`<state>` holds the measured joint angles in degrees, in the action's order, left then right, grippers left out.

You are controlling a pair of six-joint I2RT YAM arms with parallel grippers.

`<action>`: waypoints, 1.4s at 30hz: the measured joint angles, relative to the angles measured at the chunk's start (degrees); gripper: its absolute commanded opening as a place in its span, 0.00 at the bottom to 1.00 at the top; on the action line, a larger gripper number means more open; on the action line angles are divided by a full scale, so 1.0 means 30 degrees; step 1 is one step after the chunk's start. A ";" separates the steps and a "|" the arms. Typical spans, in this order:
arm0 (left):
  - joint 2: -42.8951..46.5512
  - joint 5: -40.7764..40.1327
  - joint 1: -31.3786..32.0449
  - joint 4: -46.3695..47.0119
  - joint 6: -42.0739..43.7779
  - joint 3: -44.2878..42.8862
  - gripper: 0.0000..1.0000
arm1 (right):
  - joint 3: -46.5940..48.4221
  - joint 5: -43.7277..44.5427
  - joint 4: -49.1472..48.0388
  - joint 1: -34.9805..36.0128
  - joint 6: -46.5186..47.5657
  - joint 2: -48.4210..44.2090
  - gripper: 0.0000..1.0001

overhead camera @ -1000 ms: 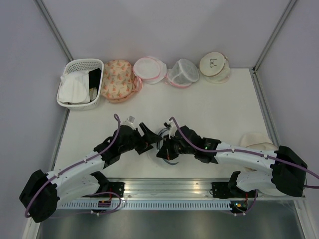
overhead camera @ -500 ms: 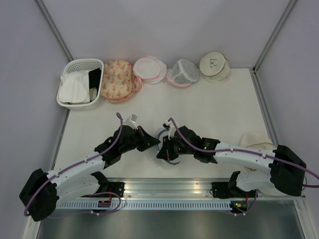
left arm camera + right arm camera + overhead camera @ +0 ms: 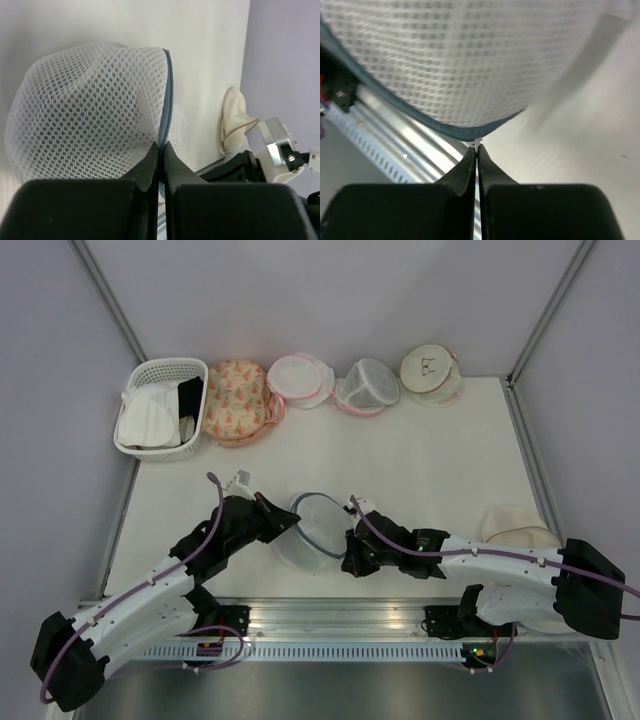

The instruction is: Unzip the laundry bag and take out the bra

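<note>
The laundry bag (image 3: 312,528) is a round white mesh drum with a grey-blue zipper rim, lying near the table's front middle. My left gripper (image 3: 291,524) is shut on its left side. In the left wrist view the gripper (image 3: 161,146) pinches the zipper rim (image 3: 167,95) beside the mesh (image 3: 85,110). My right gripper (image 3: 351,560) is at the bag's near right edge. In the right wrist view it (image 3: 478,148) is shut on the small white zipper pull (image 3: 478,142) under the rim (image 3: 415,114). The bra is partly hidden at the right.
Along the back stand a white basket (image 3: 147,375) with a white cloth, a floral pink bag (image 3: 236,400), two pink-trimmed mesh bags (image 3: 300,380) (image 3: 367,387) and a cream round bag (image 3: 431,375). The cream bra (image 3: 518,524) lies at the right. A metal rail (image 3: 330,615) runs along the front.
The left gripper has drawn back left and the right gripper has moved right and nearer. The bag, mostly hidden between them before, now shows as an open ring.
</note>
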<state>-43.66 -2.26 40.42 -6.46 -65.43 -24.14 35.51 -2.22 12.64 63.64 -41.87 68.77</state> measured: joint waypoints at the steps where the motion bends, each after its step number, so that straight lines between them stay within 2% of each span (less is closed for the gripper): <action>1: -0.0219 0.0189 -0.0146 -0.0087 0.0102 0.0000 0.02 | 0.0022 0.0838 0.0525 0.0000 -0.0160 -0.0095 0.00; 5: -0.1151 0.1377 -0.0634 0.0073 0.0510 0.0000 0.02 | 0.0393 0.3606 0.2302 0.0000 -0.0794 -0.0073 0.00; 10: -0.2659 0.3206 -0.1202 0.2375 0.1173 -0.0153 0.02 | 0.0882 0.5217 0.3169 0.0000 -0.1093 0.0058 0.00; 13: -0.4568 0.4328 -0.1341 0.3526 0.1727 -0.1341 0.02 | 0.1180 0.5909 0.3789 0.0000 -0.1093 0.0000 0.00; 15: -0.5756 0.4845 -0.1362 0.4262 0.2098 -0.2441 0.35 | 0.1413 0.6258 0.4116 0.0000 -0.1064 -0.0233 0.00; 16: -0.6280 0.4969 -0.1362 0.4379 0.2368 -0.3045 0.53 | 0.1559 0.6375 0.4269 0.0000 -0.1020 -0.0408 0.00; 17: -0.6681 0.4969 -0.1362 0.4255 0.2637 -0.3650 0.77 | 0.1705 0.6455 0.4335 0.0000 -0.0954 -0.0583 0.00; 20: -0.6929 0.4430 -0.1362 0.3315 0.2878 -0.4823 0.92 | 0.2178 0.6652 0.4386 0.0000 -0.0780 -0.1042 0.00; 22: -0.6528 0.3526 -0.1362 0.2229 0.2914 -0.4969 0.96 | 0.2404 0.6623 0.4350 0.0000 -0.0590 -0.1253 0.01; 26: -0.4561 0.2127 -0.1362 -0.0182 0.2863 -0.4342 0.97 | 0.2470 0.5807 0.3781 0.0000 -0.0109 -0.1370 0.01; 29: -0.2922 0.1982 -0.1282 -0.0765 0.2477 -0.3249 0.97 | 0.2470 0.4357 0.2783 0.0000 0.0291 -0.1326 0.01; 36: -0.2820 0.2900 0.0058 -0.0707 0.1231 -0.2055 0.95 | 0.2470 0.0605 -0.0226 0.0000 0.1013 -0.0073 0.00; 39: -0.3424 0.3177 0.0459 -0.0058 0.1122 -0.2062 0.85 | 0.2470 -0.0364 -0.1064 0.0000 0.1217 0.0648 0.00; 41: -0.3978 0.3351 0.0670 0.0386 0.1107 -0.2062 0.67 | 0.2470 -0.0816 -0.1370 0.0000 0.1297 0.1056 0.00; 42: -0.4197 0.3388 0.0765 0.0539 0.1078 -0.2069 0.50 | 0.2470 -0.0991 -0.1472 0.0000 0.1341 0.1224 0.00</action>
<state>-56.25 7.90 42.72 -4.84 -62.19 -30.35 42.92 -5.19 8.23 63.64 -37.85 72.44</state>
